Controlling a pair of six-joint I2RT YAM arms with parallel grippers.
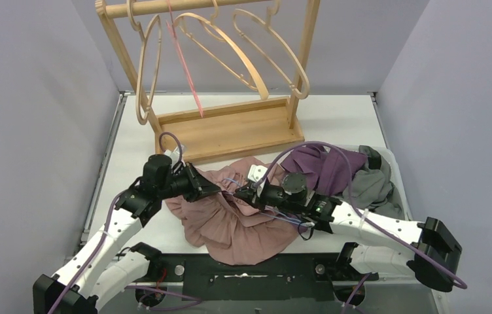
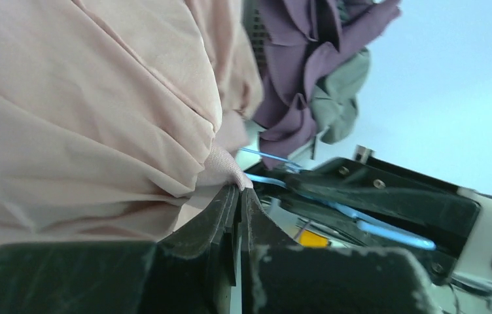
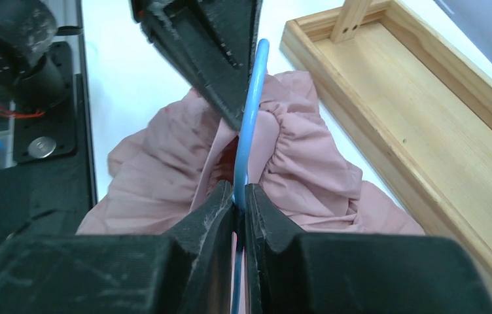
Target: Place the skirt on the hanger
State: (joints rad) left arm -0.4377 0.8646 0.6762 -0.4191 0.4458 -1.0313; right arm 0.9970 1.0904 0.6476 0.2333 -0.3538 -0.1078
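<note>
Right gripper [image 3: 238,196] is clamped on a thin blue hanger [image 3: 251,111] that runs up between its fingers. Pink skirt [image 3: 302,163] lies bunched under it on the white table [image 3: 139,85]. Left gripper [image 3: 230,108] comes in from the top, its tip against the hanger at the gathered waistband. Wooden rack base [image 3: 413,98] sits at right.

We see plain, pale lilac-grey walls [image 1: 27,98] closing in on three sides of a flat white rectangular tabletop [image 1: 341,118]. Toward its far end stands a light wooden clothes rack [image 1: 230,131] with a tray-like base. The light is soft and even, with only faint shadows.
</note>
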